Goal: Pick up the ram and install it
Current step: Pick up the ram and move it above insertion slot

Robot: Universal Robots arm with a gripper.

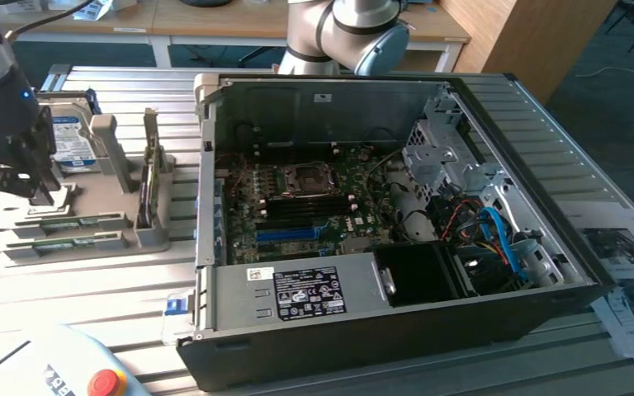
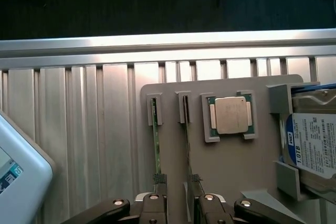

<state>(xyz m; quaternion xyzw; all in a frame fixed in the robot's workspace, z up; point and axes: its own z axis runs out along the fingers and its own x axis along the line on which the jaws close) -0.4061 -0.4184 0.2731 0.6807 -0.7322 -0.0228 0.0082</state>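
Note:
Two green ram sticks [image 2: 156, 145] [image 2: 188, 145] stand on edge in parallel slots of a grey fixture [image 2: 231, 166]. In the exterior view the same ram sticks [image 1: 75, 222] [image 1: 66, 245] lie at the fixture's [image 1: 108, 198] near end. My gripper [image 2: 177, 183] hovers just above them, open, with one fingertip [image 2: 159, 181] over each stick and nothing held. The exterior view puts the gripper [image 1: 20, 188] at its far left, well away from the open computer case [image 1: 405, 99]. The motherboard [image 1: 317, 206] with its blue slot [image 1: 290, 233] lies inside the case.
A silver processor chip [image 2: 231, 115] and a hard drive [image 2: 312, 140] sit in the same fixture. A thin card [image 1: 152, 173] stands upright at the fixture's case side. A pendant with a red button [image 1: 105, 382] lies near the front. Papers [image 1: 626, 247] lie at the exterior view's right.

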